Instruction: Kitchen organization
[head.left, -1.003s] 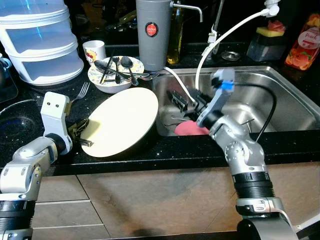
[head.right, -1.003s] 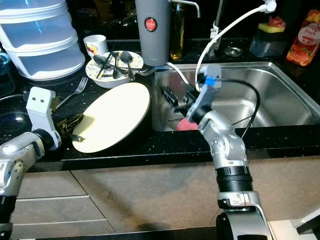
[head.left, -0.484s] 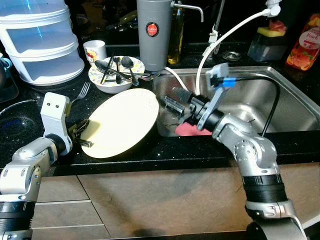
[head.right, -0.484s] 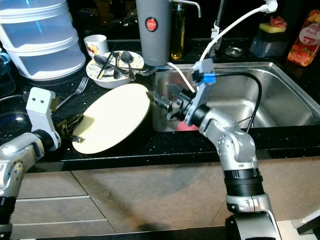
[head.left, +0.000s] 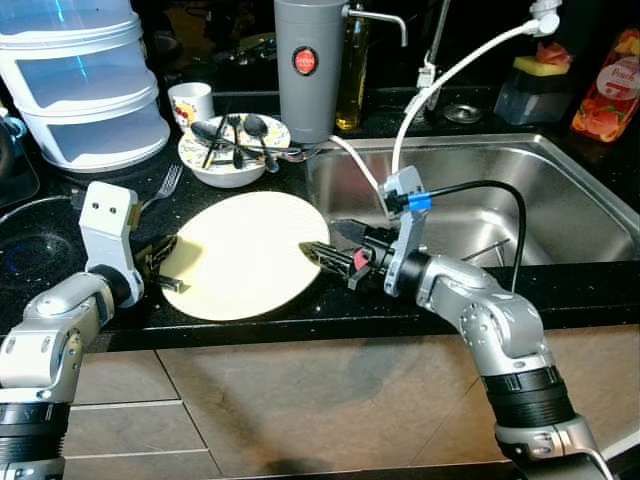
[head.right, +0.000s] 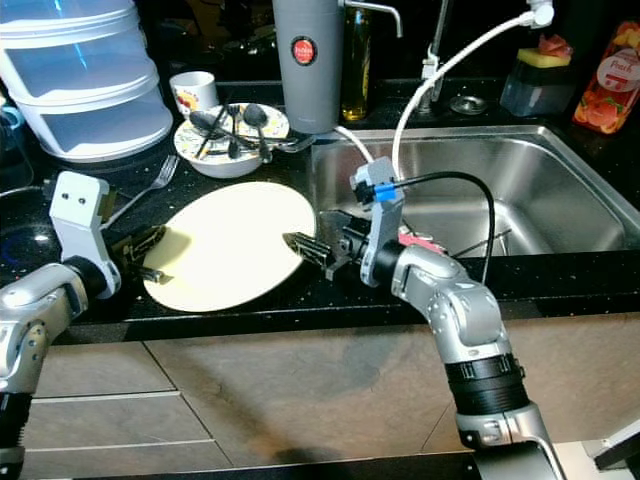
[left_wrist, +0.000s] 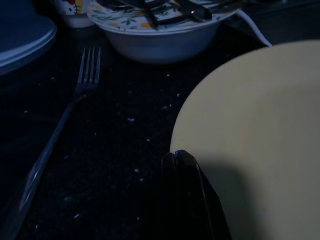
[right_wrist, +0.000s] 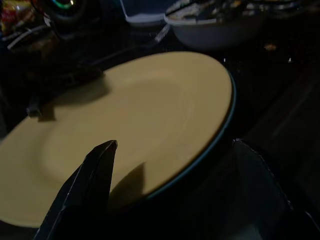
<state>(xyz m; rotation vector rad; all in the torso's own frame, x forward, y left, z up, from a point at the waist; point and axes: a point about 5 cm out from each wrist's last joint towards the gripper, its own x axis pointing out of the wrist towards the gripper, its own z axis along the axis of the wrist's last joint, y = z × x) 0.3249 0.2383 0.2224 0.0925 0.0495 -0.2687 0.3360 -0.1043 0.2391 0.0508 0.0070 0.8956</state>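
Black speckled desk (head.left: 60, 250), sink (head.left: 560, 190) alongside: one cream plate (head.left: 245, 255) lying flat near the front edge. Left pincer (head.left: 165, 268) pinching its left rim; right pincer (head.left: 325, 255) spread around its right rim.

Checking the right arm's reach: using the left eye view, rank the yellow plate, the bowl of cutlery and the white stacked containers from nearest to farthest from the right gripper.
From the right gripper:
1. Yellow plate, right at its fingertips on the counter.
2. Bowl of cutlery, behind the plate.
3. White stacked containers, far back on the left.
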